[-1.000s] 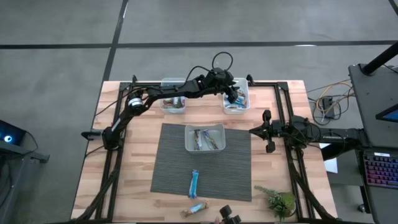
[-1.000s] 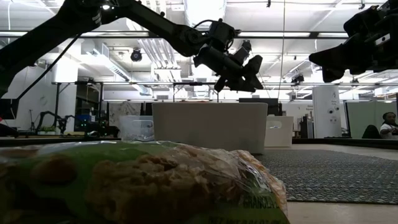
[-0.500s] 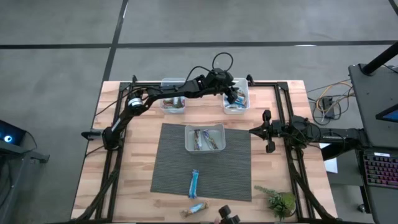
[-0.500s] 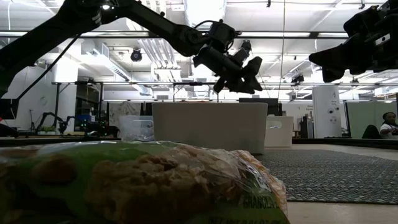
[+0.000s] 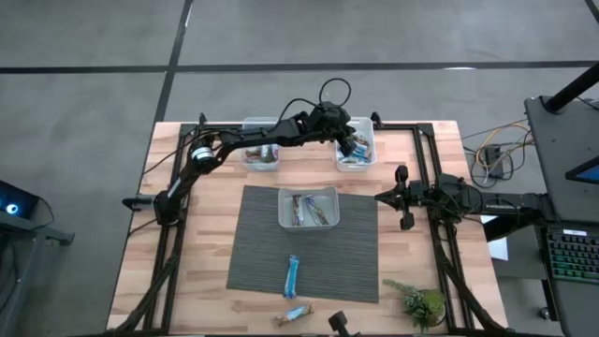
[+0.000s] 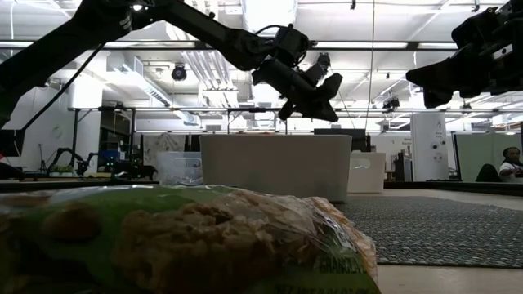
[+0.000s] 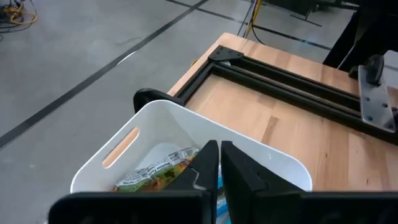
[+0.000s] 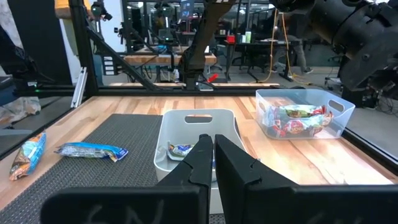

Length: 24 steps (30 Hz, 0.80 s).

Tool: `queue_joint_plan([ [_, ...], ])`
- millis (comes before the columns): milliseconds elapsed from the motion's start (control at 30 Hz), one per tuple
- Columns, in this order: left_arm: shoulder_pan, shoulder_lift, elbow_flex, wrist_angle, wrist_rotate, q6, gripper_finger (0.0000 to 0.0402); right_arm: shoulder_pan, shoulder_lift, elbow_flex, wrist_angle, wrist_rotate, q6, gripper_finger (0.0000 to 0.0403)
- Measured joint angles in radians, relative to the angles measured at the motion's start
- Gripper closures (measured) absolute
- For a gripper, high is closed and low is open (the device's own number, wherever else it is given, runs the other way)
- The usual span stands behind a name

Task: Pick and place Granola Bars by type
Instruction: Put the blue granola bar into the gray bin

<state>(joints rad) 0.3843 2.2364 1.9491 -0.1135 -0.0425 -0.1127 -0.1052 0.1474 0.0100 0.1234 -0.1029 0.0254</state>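
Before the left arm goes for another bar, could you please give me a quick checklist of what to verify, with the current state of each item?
1. Left gripper empty and shut above the far right tub: ok.
2. Right gripper shut, parked at the mat's right edge, clear of the route: ok.
3. Middle tub still holds bars: ok.
4. Blue bar lies free on the mat: ok.
5. Bar at the near table edge reachable: cannot tell.

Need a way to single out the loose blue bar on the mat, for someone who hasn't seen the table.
Start at the dark grey woven mat in the middle of the wooden table. Below the white tub on it lies one shiny blue wrapped bar, nearly upright. It lies wholly on the mat; the other loose bar lies off the mat's near edge.
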Motion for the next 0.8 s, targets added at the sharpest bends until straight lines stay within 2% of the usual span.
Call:
queue_joint_plan([
  [200,-0.007,-0.065,-0.004,-0.054,0.002,-0.002,0.0401,0.0,0.0,0.0,0.0,0.0,0.0,0.0394],
  [467,-0.024,-0.211,-0.006,-0.243,0.003,-0.021,0.0401,0.0,-0.001,0.0,0.0,0.0,0.0,0.0394],
  [800,-0.1,-0.393,-0.009,-0.478,0.02,-0.139,0.0402,0.0,0.007,0.0,-0.001,0.0,0.0,0.0394],
])
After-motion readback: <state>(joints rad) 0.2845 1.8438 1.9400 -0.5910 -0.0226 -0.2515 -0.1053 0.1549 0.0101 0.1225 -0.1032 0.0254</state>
